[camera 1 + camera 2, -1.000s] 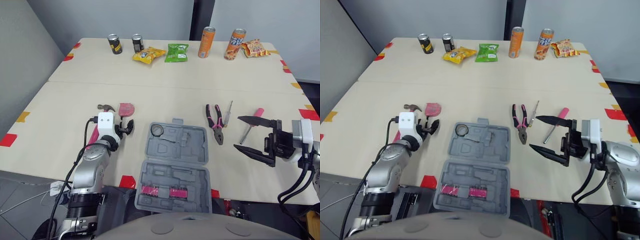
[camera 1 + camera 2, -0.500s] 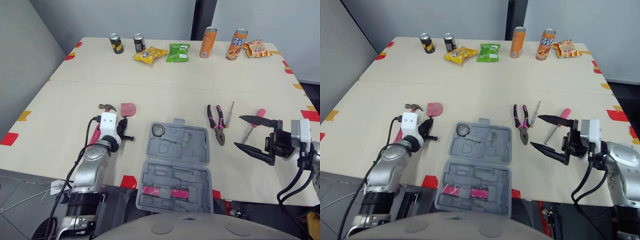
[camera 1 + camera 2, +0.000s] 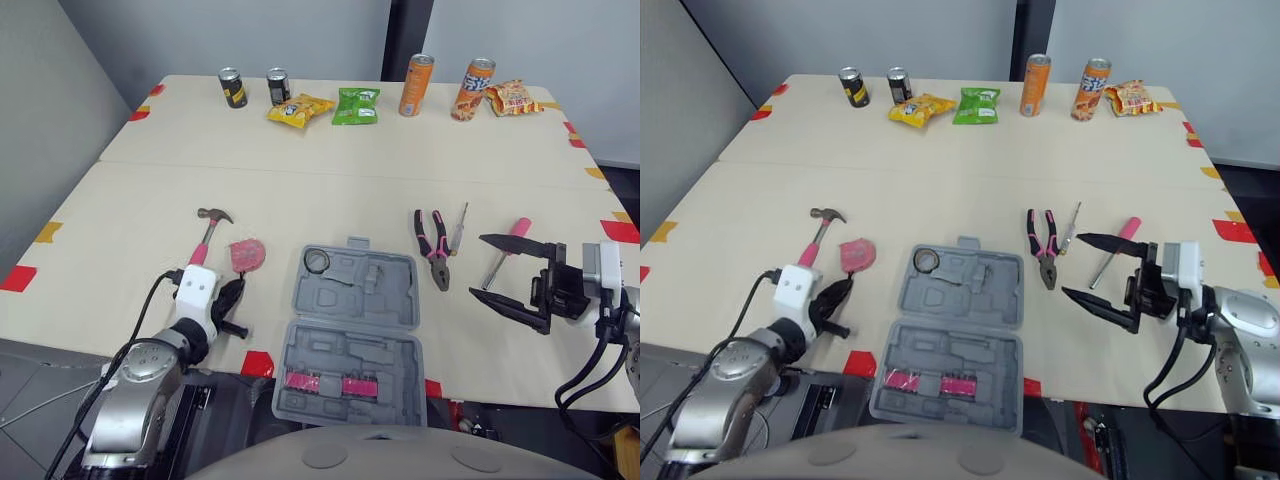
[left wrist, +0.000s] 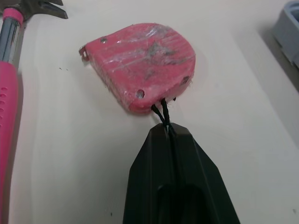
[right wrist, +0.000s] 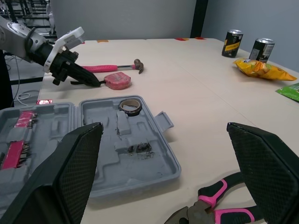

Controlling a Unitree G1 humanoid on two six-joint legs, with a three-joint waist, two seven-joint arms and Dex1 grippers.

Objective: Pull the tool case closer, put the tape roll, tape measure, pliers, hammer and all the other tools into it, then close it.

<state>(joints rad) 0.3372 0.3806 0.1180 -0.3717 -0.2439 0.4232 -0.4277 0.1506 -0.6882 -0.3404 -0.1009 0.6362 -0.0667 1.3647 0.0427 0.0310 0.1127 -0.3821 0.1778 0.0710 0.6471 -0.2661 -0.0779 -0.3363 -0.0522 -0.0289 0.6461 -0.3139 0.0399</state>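
At the near edge of the desk (image 3: 330,190), in front of us, the grey tool case (image 3: 350,320) lies open, its two halves flat. The tape roll (image 3: 317,261) sits in a far-left compartment of the case, and pink strips (image 3: 325,382) lie in the near half.

To the left of the case lies the pink tape measure (image 4: 140,65), with the pink-handled hammer (image 3: 208,235) just beyond it. The left claw (image 4: 169,133) is low over the desk on the near side of the tape measure, clenched on the thin black cord (image 4: 161,112) that hangs from it.

To the right of the case lie the pliers (image 3: 432,248) with pink and black handles. Just beside them is a thin screwdriver (image 3: 458,228), then a pink-handled screwdriver (image 3: 505,250). The right claw (image 3: 477,265) hovers near that last tool, its fingers spread wide and grasping nothing.

Along the far edge stand two dark cans (image 3: 231,87), two orange cans (image 3: 414,84) and three snack bags (image 3: 355,105).
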